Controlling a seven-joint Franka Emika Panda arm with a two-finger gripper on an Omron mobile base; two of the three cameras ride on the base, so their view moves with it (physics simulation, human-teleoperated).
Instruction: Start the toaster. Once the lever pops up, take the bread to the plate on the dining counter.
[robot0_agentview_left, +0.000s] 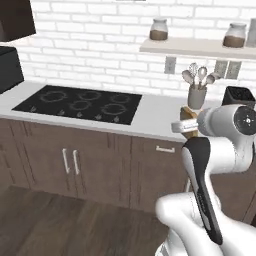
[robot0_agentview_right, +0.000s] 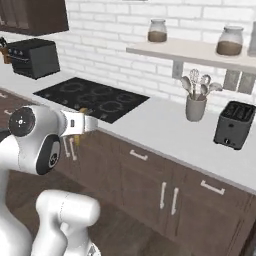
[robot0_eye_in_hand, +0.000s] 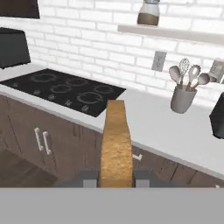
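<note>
A: Kitchen, mid-task. Hand clamped tight on the bread, slice held edge-on at bottom centre of the hand view, tan crust pointing up the frame.

B: And from the base views?

A: Hand at centre right of the left base view, a sliver of golden bread peeking above the wrist; in the right base view, at centre left, just off the front edge of the counter.

B: Toaster?

A: Standing at right of the right base view, toaster well apart from the hand, slots looking empty. Lever position too small to tell.

B: Progress, then?

A: By the look of it, toasting finished and bread pulled out. Carrying likely under way. Left to do: reach the plate on the dining counter and set the slice down.

B: Anything else on the counter?

A: Black cooktop at left, grey pot of utensils beside the toaster, two jars on the shelf above.

B: Any writing, brands, labels?

A: None legible. Jars plain, toaster unmarked, cabinet fronts bare but for handles.
</note>
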